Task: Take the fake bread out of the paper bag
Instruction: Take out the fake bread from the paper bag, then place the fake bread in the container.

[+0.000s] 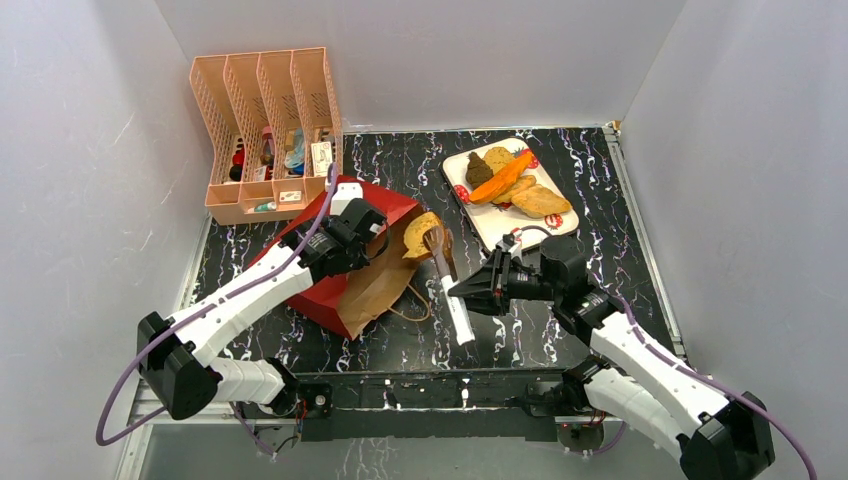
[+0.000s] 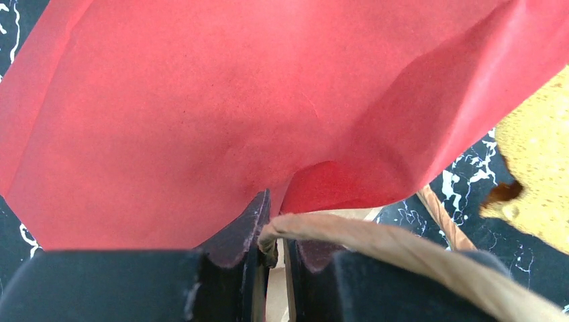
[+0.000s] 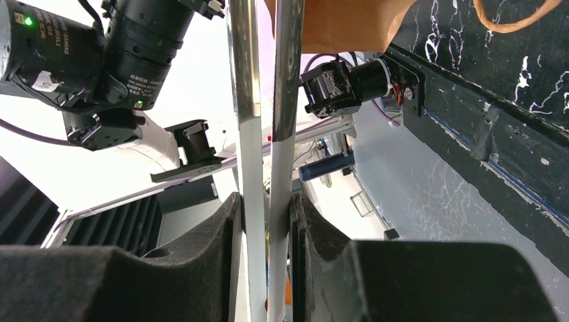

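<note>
The red paper bag point(image 1: 335, 262) lies on its side, its brown mouth point(image 1: 385, 280) facing right. My left gripper point(image 1: 372, 228) is shut on the bag's upper rim, where a tan cord handle point(image 2: 382, 243) is fixed; the left wrist view shows the cord running between the fingers point(image 2: 245, 228). My right gripper point(image 1: 472, 290) is shut on white-handled metal tongs point(image 1: 448, 285), whose tips hold a yellow piece of fake bread point(image 1: 420, 236) at the bag's mouth. That piece point(image 2: 537, 147) also appears beside the bag. The tongs point(image 3: 265, 134) run up between my right fingers point(image 3: 221, 235).
A white plate point(image 1: 497, 228) at the back right carries several tan, orange and brown bread pieces point(image 1: 520, 185). A peach slotted organiser point(image 1: 265, 130) stands at the back left, close behind the bag. A loose cord handle point(image 1: 412, 305) lies on the black marbled table point(image 1: 600, 200).
</note>
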